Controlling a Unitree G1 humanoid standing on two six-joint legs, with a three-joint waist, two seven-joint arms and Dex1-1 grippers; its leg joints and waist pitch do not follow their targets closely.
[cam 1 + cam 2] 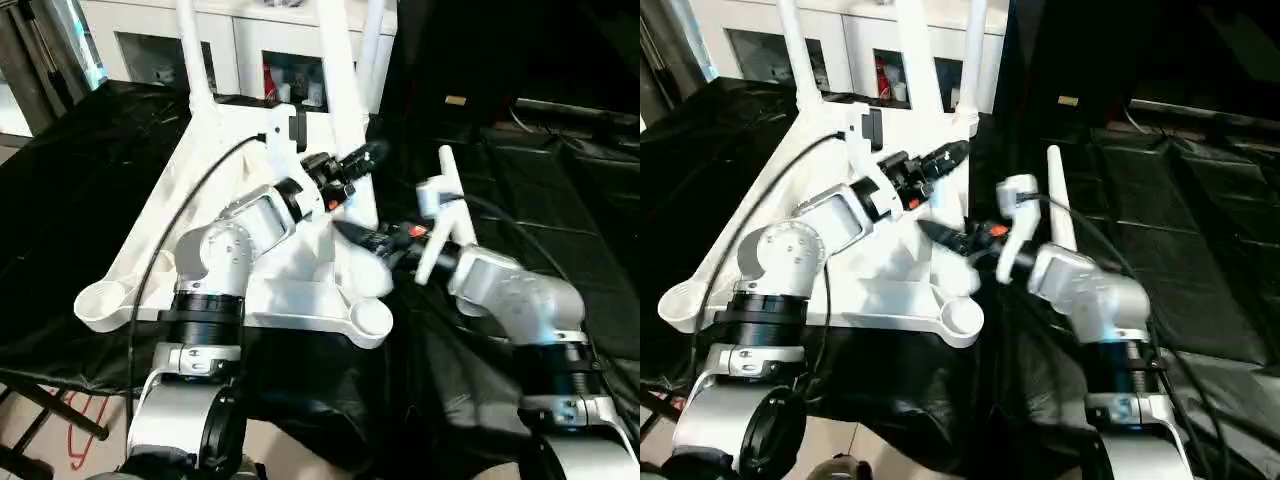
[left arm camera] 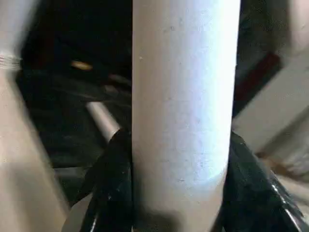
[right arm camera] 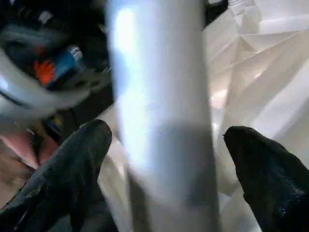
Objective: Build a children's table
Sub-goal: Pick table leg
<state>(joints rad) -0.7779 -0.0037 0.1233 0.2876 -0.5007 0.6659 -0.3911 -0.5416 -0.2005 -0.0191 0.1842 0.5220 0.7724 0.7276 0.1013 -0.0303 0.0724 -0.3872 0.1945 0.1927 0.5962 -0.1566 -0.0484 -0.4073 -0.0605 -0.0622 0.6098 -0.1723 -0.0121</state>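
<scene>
The children's table lies upside down on black cloth, its ribbed underside (image 1: 180, 215) facing up. Round sockets at the near left (image 1: 105, 300) and near right (image 1: 370, 315) corners stand empty. Legs rise from the far left (image 1: 190, 50) and far right (image 1: 375, 40) corners. A third leg (image 1: 338, 70) leans over the far right part; my left gripper (image 1: 365, 157) is shut on it, fingers (image 2: 116, 183) pressed to both sides of the tube (image 2: 186, 111). Lower on that leg (image 3: 159, 111), my right gripper (image 1: 350, 232) stands open, its fingers (image 3: 82, 159) clear of it.
Another white leg (image 1: 1055, 190) lies on the black cloth (image 1: 560, 200) behind my right forearm. A white cabinet (image 1: 250, 40) with glass fronts stands at the back. A black cable (image 1: 150, 270) loops over the tabletop's left side. The cloth's front edge drops off near my body.
</scene>
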